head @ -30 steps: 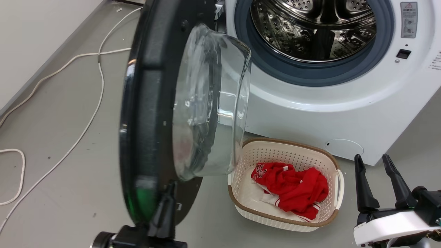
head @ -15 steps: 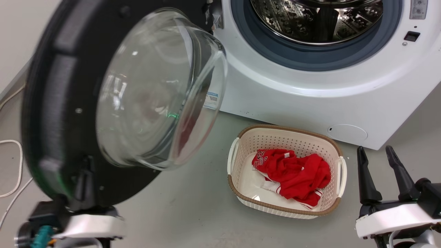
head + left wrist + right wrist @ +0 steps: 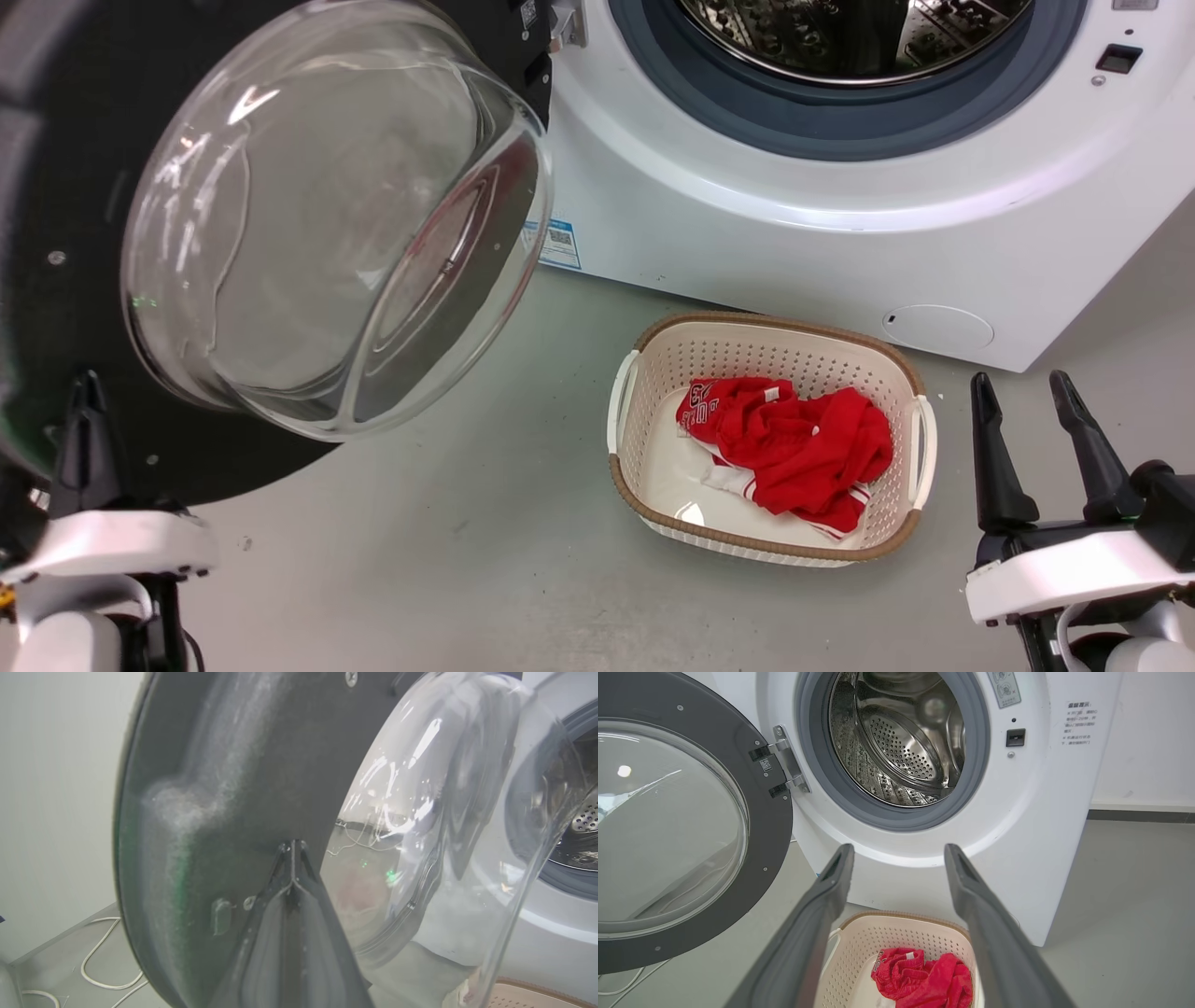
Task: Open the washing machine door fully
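Observation:
The washing machine door (image 3: 56, 187) is a black disc with a bulging glass bowl (image 3: 327, 215), swung wide to the left of the white washing machine (image 3: 747, 243). Its hinge sits beside the blue-grey gasket and steel drum (image 3: 840, 28). My left gripper (image 3: 89, 378) is shut, its tips resting against the door's dark inner face low on the disc. The left wrist view has the left gripper (image 3: 292, 845) closed against the door (image 3: 224, 765). My right gripper (image 3: 1018, 378) stands open at the lower right, holding nothing. From the right wrist, the right gripper (image 3: 899, 849) faces the washing machine (image 3: 1031, 849), door (image 3: 770, 826) at left.
A cream laundry basket (image 3: 653, 355) with a red garment (image 3: 794, 448) stands on the grey floor in front of the machine, between my two grippers. A white cable (image 3: 93, 961) lies on the floor beyond the door, near the wall.
The door has swung further open to the left, and my shut left gripper has gone left with it. The head camera has shifted too. My right gripper has kept its place.

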Controlling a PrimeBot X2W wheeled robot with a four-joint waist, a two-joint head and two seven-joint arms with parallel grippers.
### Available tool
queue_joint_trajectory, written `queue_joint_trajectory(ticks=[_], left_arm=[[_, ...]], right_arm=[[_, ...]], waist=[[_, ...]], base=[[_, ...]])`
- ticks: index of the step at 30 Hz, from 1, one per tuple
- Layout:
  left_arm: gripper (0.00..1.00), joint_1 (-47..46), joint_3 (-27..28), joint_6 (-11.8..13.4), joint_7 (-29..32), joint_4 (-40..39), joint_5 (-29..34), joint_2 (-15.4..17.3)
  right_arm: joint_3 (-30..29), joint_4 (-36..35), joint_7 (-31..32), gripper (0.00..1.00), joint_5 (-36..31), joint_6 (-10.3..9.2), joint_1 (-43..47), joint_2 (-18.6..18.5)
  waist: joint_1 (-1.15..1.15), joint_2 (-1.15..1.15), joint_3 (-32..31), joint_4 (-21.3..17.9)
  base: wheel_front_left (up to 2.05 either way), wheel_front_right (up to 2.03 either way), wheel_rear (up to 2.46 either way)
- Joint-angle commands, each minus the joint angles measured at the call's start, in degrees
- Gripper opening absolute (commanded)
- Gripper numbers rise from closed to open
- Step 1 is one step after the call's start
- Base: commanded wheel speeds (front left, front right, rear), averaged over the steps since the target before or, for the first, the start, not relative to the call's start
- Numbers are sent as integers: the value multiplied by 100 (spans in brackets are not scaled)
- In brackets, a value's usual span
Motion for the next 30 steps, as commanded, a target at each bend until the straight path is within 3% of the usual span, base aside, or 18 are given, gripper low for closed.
queue_joint_trajectory(ticks=[1,8,14,22,30], left_arm=[[0,-157,98,-22,-11,102,18,76],[0,-506,411,-205,-11,659,80,253],[0,-377,578,-295,-12,708,205,170],[0,405,667,-279,-12,-126,548,-182],[0,1184,219,-231,-12,-1135,947,-696]], right_arm=[[7,-3,-6,100,-48,-2,-117,8],[4,26,-35,100,-50,-2,-146,8],[52,127,-99,100,-17,-2,-138,8],[20,246,-245,100,-15,-3,-30,8],[-18,312,-360,100,-61,-2,31,8]], waist=[[0,0,19,-16],[0,0,47,-80],[0,0,-67,-155],[0,0,-304,-317],[0,0,-507,-542]], base=[[0,0,0],[0,0,0],[0,0,0],[0,0,0],[0,0,0]])
